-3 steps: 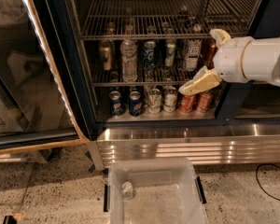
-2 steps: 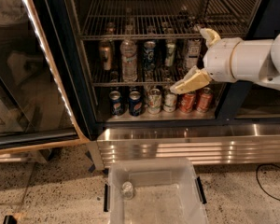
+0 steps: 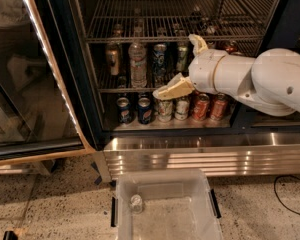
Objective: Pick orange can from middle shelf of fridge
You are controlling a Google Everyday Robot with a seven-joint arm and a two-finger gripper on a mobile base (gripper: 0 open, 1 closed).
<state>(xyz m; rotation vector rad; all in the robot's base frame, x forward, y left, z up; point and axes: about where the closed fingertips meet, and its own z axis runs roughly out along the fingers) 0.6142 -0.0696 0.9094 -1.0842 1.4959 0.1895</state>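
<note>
Hovering before the dark wire-grid middle shelf (image 3: 104,89) of the large black-framed, glass-door fridge (image 3: 190,156), the cream two-finger gripper (image 3: 173,65) has its fingers spread wide, holding nothing. The slim brownish-orange can (image 3: 113,59) stands upright at that shelf's left end, at nine o'clock from the gripper. A clear plastic bottle (image 3: 138,64) and a blue can (image 3: 160,58) stand between them, so a straight sideways path looks blocked; shifting left outside the shelf first seems wiser.
</note>
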